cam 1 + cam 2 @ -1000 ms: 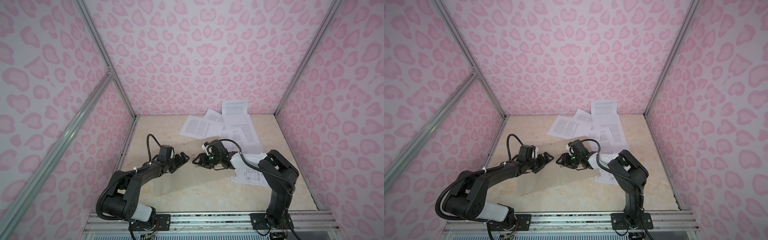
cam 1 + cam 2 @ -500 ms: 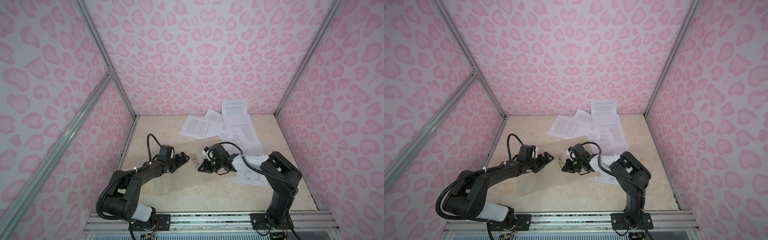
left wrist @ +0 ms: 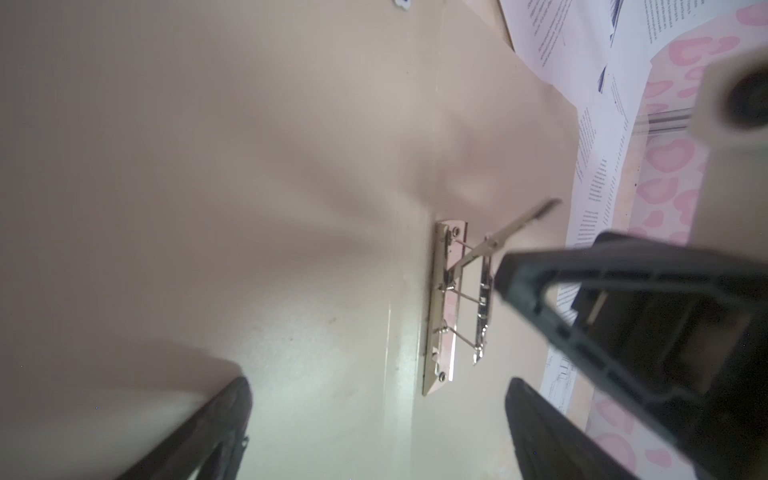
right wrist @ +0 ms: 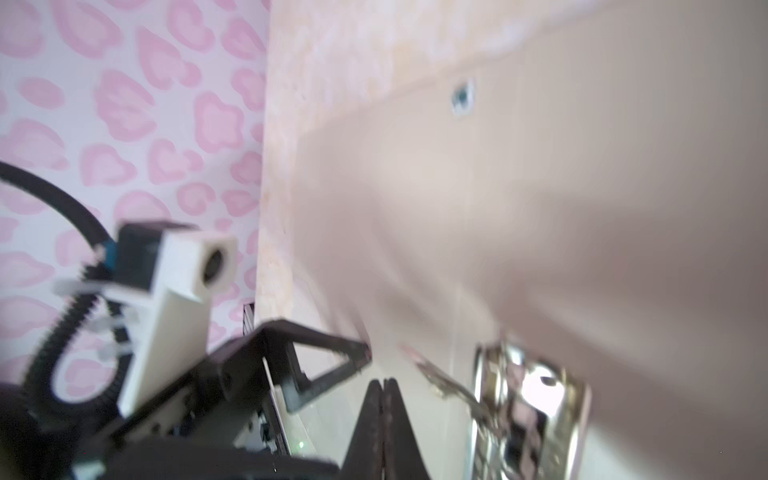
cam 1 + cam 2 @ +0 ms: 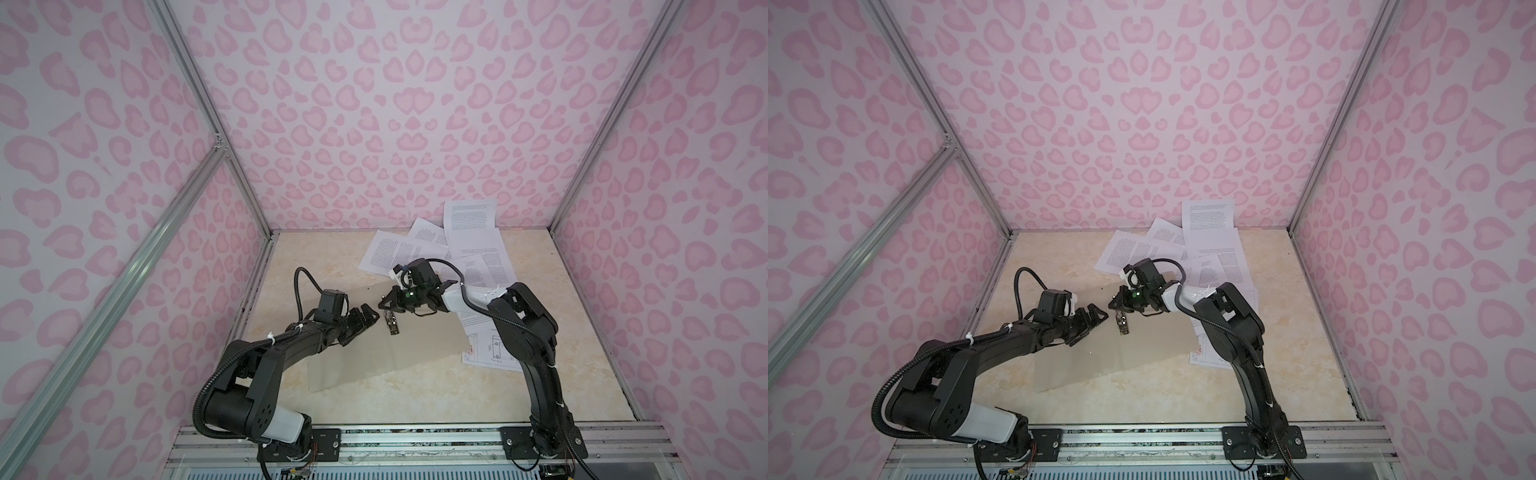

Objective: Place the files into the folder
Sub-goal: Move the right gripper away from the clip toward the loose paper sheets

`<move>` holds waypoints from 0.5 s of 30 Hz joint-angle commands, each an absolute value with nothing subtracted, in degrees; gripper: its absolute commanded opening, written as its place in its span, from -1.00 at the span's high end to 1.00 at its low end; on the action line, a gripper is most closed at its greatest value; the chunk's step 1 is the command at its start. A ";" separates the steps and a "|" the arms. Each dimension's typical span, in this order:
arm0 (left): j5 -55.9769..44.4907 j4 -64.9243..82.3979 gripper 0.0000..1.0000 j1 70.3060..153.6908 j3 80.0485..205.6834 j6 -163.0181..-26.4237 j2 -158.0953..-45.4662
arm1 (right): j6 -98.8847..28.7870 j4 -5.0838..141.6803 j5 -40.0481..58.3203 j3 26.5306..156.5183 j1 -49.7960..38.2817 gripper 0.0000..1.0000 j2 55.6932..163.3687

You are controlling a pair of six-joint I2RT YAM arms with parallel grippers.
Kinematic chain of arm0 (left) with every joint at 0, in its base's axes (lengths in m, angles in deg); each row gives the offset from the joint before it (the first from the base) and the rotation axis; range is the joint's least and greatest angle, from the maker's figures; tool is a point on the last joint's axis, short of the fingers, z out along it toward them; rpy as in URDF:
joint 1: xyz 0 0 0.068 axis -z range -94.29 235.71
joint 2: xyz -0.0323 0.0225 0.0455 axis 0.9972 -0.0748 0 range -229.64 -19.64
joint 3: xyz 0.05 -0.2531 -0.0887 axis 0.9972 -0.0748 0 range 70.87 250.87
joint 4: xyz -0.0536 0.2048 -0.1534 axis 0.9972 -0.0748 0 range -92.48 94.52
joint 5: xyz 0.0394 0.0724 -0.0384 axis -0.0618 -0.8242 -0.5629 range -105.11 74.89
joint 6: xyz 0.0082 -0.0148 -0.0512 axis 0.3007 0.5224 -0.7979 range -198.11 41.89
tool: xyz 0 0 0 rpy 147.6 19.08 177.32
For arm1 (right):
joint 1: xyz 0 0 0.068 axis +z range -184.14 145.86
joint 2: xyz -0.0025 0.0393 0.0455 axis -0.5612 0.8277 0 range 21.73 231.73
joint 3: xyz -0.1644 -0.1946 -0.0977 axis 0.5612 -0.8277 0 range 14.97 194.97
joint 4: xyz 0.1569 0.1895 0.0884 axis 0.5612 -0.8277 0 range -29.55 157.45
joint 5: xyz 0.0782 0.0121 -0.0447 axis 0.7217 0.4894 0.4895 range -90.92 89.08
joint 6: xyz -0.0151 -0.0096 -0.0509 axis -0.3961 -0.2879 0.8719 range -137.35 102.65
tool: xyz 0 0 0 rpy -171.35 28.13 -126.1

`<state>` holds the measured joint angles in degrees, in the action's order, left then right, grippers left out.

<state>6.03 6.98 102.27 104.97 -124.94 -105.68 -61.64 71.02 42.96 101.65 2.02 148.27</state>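
Pink blotch-print walls (image 5: 395, 104) enclose the cream marbled bench (image 5: 415, 399); aluminium posts (image 5: 242, 187) rise at eleven and one o'clock.

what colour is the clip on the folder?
Shiny silvery metal with pinkish reflections; the clip shows best in the left wrist view.

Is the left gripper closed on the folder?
No, in the left wrist view the left gripper stands with its jaws wide apart over the folder, gripping nothing.
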 commanded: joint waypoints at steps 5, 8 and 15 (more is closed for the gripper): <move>0.06 -17.44 -0.95 102.24 104.72 -124.51 -105.79 | -56.63 65.95 44.23 107.93 -2.15 0.38 147.22; 1.59 -17.97 -0.96 102.77 105.72 -123.09 -102.59 | -52.09 60.45 37.65 98.83 -4.29 0.17 139.70; 3.33 -21.76 -0.96 107.05 109.51 -119.74 -97.09 | -46.08 54.03 30.17 83.42 -5.14 0.08 127.88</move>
<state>3.45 -12.67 105.04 107.38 -122.23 -98.33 -49.58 57.86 33.52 86.74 -5.52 129.78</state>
